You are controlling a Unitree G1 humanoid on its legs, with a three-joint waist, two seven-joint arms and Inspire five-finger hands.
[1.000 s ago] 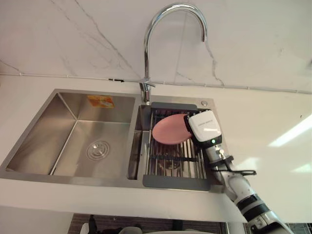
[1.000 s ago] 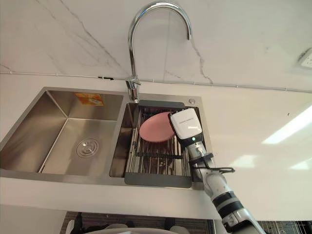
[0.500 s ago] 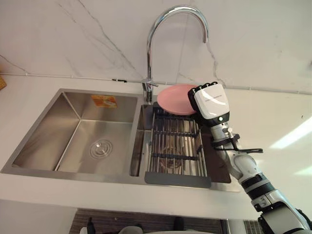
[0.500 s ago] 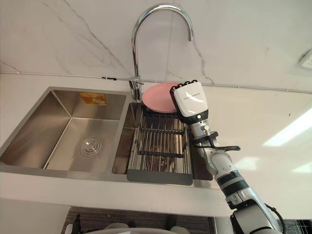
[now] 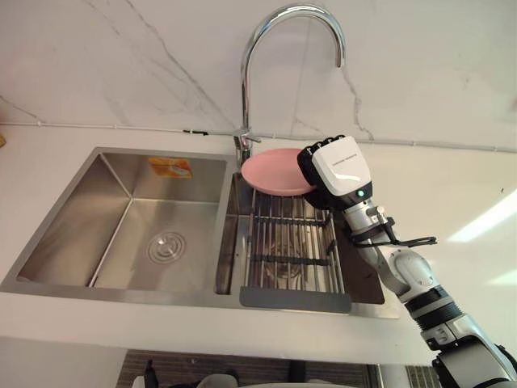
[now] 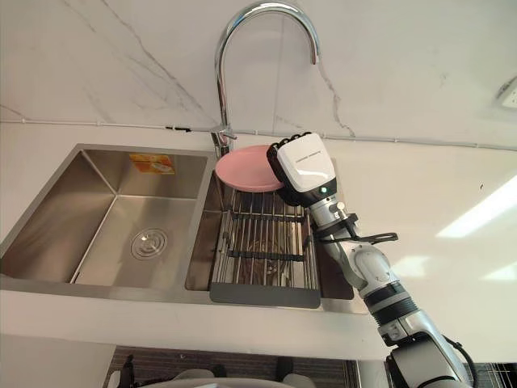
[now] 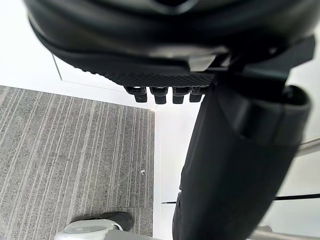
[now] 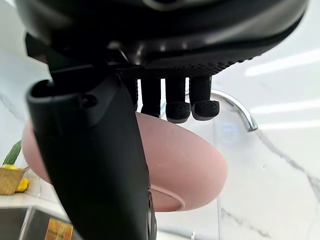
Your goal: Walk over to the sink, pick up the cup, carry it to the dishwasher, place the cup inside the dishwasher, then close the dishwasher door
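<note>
You have a shallow round pink dish (image 5: 275, 171), tilted, gripped at its 3 o'clock rim by the right hand (image 5: 339, 166), above the rack's (image 5: 291, 250) 12 o'clock end.

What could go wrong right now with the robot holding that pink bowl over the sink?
1. The right hand grips the pink bowl only at one edge, between thumb and fingers, so it could slip and drop onto the wire rack below.
2. The bowl hangs close beside the faucet; a sideways swing might bump it and knock the bowl loose.
</note>
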